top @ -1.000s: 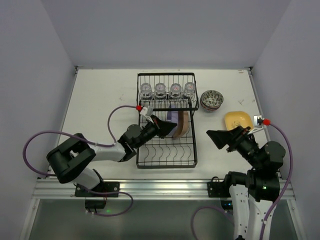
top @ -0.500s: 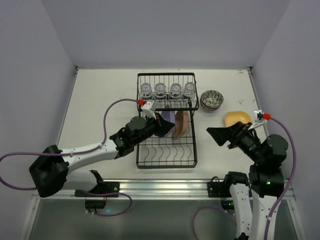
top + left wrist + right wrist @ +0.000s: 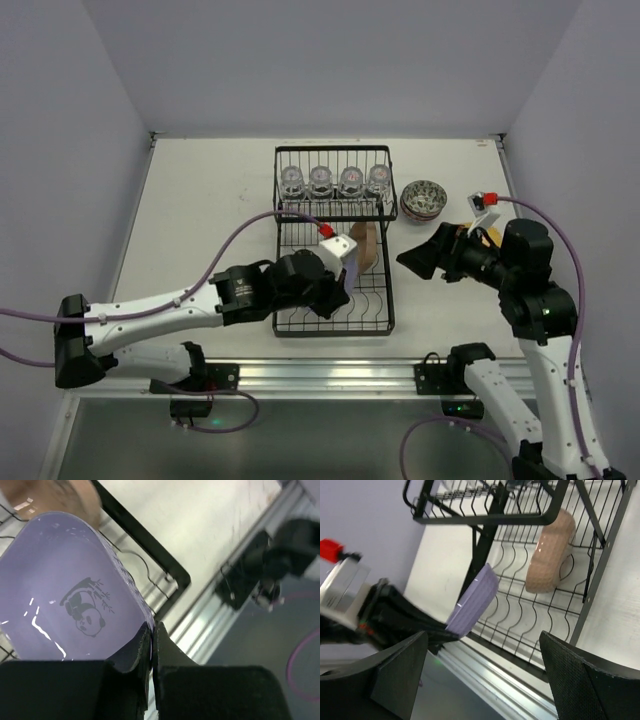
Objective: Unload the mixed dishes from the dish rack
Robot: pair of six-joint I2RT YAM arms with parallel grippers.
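- Grip first: your left end effector (image 3: 153,630) is clamped shut on the purple plate (image 3: 70,595), pinching it by one rim.
- That plate hangs tilted on edge over the lower tray of the dish rack (image 3: 360,331). In the right wrist view it looks lifted off the wires, and it is near the tan plate (image 3: 366,248) standing in its slot.
- From the fingers, the plate's broad face runs up and away, with its free edge toward the rack's right side.
- Your right end effector (image 3: 425,257) hovers just right of the rack, spread wide and holding nothing, its mouth facing the plate.
- The yellow plate (image 3: 470,232) and the bowls (image 3: 424,198) lie on the counter on that side. So I'd judge the set-down spot is to the right, nearer your right arm than your left.
- The glass cups (image 3: 320,181) wait on the upper shelf.
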